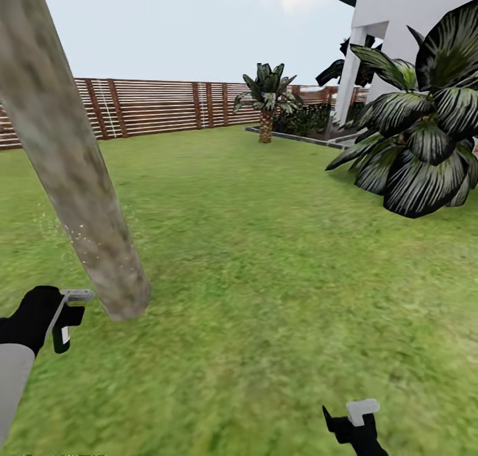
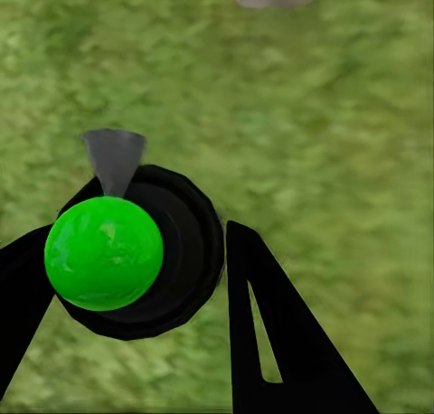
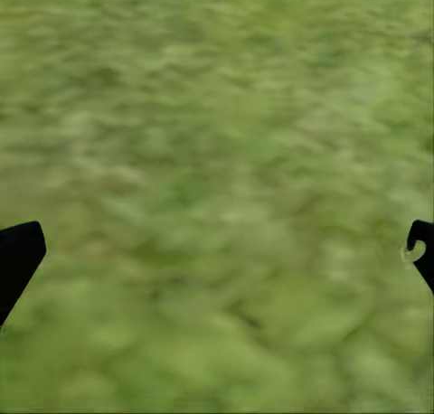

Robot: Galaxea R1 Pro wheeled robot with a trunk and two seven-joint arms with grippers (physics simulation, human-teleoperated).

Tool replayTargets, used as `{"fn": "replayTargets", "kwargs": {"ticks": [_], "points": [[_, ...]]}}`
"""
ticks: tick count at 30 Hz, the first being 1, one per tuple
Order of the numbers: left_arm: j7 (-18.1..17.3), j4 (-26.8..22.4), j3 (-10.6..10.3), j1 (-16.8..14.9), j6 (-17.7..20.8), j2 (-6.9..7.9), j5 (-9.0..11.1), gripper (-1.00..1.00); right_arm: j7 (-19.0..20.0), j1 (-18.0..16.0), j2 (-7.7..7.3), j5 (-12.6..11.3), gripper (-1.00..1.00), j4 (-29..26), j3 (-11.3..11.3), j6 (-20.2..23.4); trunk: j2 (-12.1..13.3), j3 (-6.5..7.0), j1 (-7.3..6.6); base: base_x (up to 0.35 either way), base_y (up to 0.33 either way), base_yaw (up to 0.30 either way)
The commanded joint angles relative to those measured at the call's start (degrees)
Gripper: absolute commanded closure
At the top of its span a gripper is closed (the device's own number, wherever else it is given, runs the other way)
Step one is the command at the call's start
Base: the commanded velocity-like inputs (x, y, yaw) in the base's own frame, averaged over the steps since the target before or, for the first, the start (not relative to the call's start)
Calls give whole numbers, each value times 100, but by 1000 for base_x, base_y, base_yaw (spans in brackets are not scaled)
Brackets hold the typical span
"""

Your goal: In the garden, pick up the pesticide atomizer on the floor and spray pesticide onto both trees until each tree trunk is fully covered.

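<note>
The left gripper [image 2: 136, 278] is squeezed around the sprayer [image 2: 136, 251], holding it just beside the bottom of the tree trunk [image 1: 73, 170] so its nozzle can wet the bark, while the right gripper [image 3: 217, 251] hangs wide apart over the grass [image 1: 279, 257], holding nothing.

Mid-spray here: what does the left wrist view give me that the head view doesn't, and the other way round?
Left wrist view: the atomizer's bright green round cap on its black top, grey nozzle pointing ahead. Head view: the mottled grey-beige tree trunk's length, reddish slat fence, striped-leaf plant, white house, right gripper. Both: the green lawn, the trunk's base, the left gripper holding the atomizer.
</note>
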Motion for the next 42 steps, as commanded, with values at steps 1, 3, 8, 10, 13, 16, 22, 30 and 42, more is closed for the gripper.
{"fn": "replayTargets", "kwargs": {"ticks": [1,3,8,10,13,16,22,30,42], "points": [[-1,20,0,-1,-44,0,-17,100,0,0,0,0,-100,0,1,0,0,0,0,72,-2,277],[-1,35,0,-1,-78,-8,11,100,0,0,0,0,-100,0,1,0,0,0,0,28,-1,277],[-11,59,16,82,-96,-66,28,100,0,0,6,1,-100,0,1,0,0,0,0,10,-12,274],[-3,62,24,103,-103,-176,10,100,0,0,8,0,-100,0,1,0,0,0,0,96,-183,97],[-1,31,30,160,-105,-214,18,100,0,0,9,3,-100,0,1,0,0,0,0,122,-229,20],[-1,-10,30,180,-190,-336,28,100,0,0,9,6,-100,0,1,0,0,0,0,157,-236,3],[-1,49,43,186,-527,-424,-4,100,0,0,9,9,-100,3,1,0,0,0,0,228,-196,85],[-1,50,79,201,-536,-409,9,100,0,0,18,9,-100,2,1,0,0,0,0,96,-248,272],[-1,28,79,200,-536,-438,21,100,0,0,18,9,-100,0,1,0,0,0,0,148,-265,127]]}}
